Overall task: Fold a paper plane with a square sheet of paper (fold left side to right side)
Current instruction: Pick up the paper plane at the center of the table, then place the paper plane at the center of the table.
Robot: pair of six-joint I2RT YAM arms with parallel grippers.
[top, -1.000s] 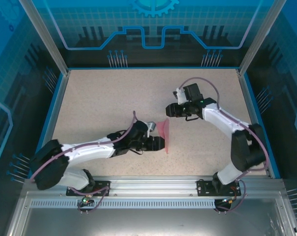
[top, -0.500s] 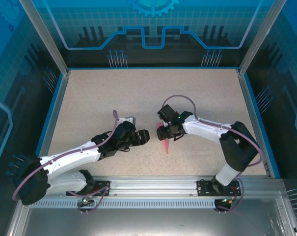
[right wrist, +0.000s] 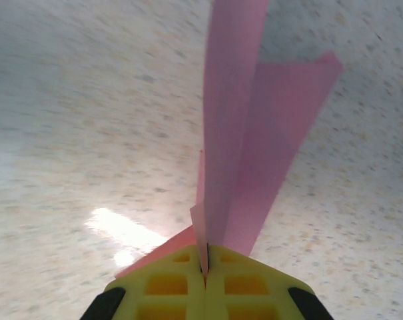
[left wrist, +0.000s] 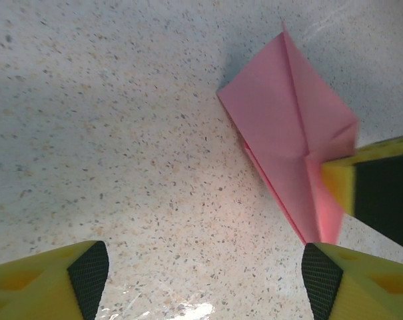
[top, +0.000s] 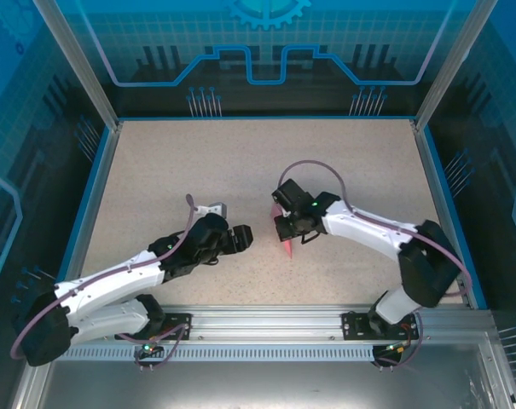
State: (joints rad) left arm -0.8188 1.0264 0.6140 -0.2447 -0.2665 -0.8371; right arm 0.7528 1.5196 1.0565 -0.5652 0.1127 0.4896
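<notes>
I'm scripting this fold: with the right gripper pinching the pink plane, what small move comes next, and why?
Probably lift the paper plane slightly off the table: the right gripper is shut on it, creases pressed together, and the left gripper stands open, apart from it.

The paper plane (top: 288, 249) sits at the middle of the table (top: 155, 170), in the right gripper (top: 284, 230). The left gripper (top: 243, 238) is just left of it.

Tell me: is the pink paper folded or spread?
Folded: the paper plane is a pointed, creased dart, pinched by the right end effector.
</notes>
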